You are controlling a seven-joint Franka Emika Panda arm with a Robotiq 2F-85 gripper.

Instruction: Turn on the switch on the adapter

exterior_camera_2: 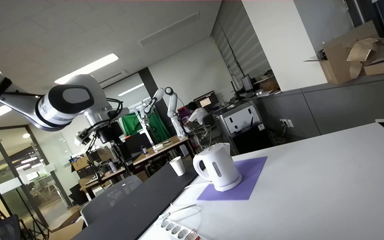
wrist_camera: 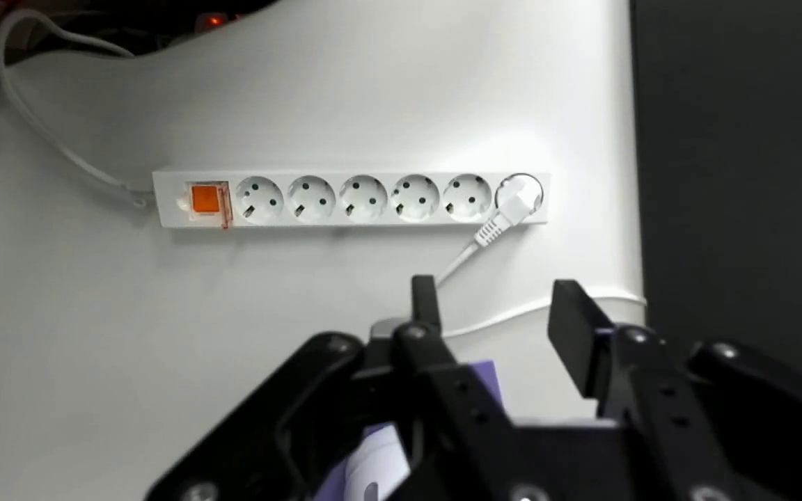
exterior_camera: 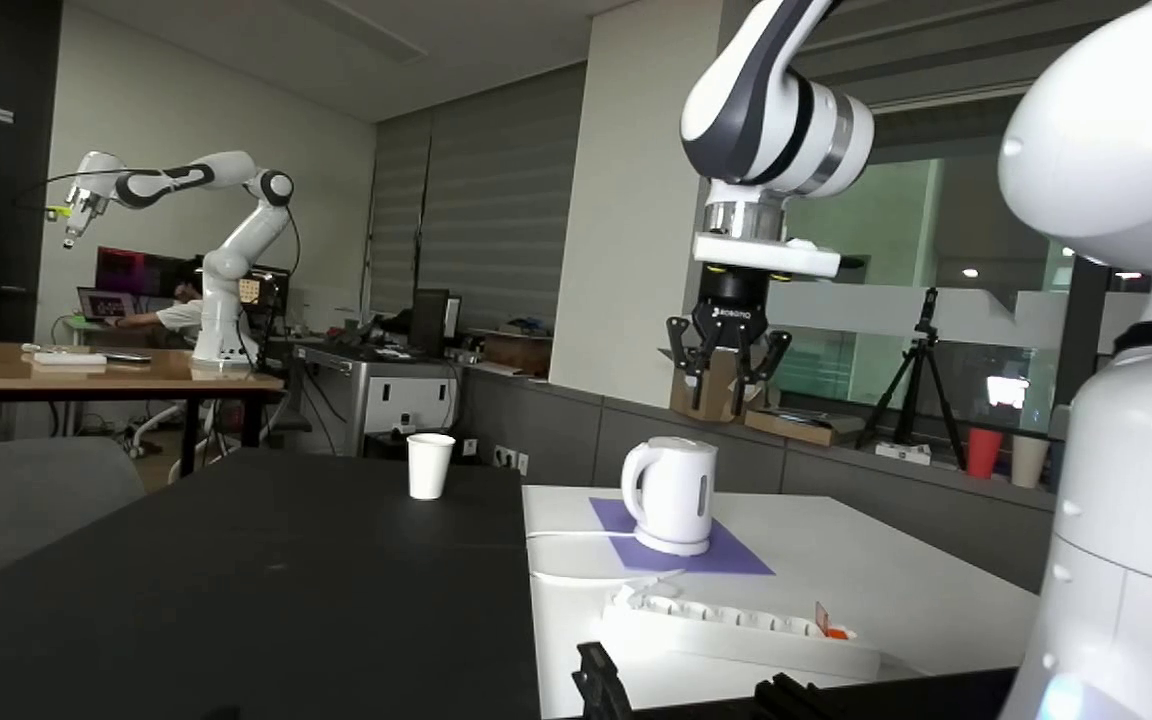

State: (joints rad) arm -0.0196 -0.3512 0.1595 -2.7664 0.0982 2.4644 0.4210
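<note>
The adapter [wrist_camera: 337, 200] is a long white power strip on the white table, shown whole in the wrist view. It also shows in both exterior views [exterior_camera: 746, 642] [exterior_camera_2: 179, 229], cut by the lower edge in one of them. The switch [wrist_camera: 205, 199] is an orange rocker at the strip's left end in the wrist view, with a clear cover flipped up beside it. It shows small in an exterior view [exterior_camera: 838, 633]. A white plug sits in the socket at the far end. My gripper [exterior_camera: 718, 397] is open and empty, pointing down, high above the table. Its fingers [wrist_camera: 496, 299] are apart.
A white kettle [exterior_camera: 681, 490] stands on a purple mat [exterior_camera: 736, 555] behind the strip. White cables [wrist_camera: 46, 132] run over the table. A black table [exterior_camera: 336, 560] with a white paper cup [exterior_camera: 428, 468] adjoins the white one.
</note>
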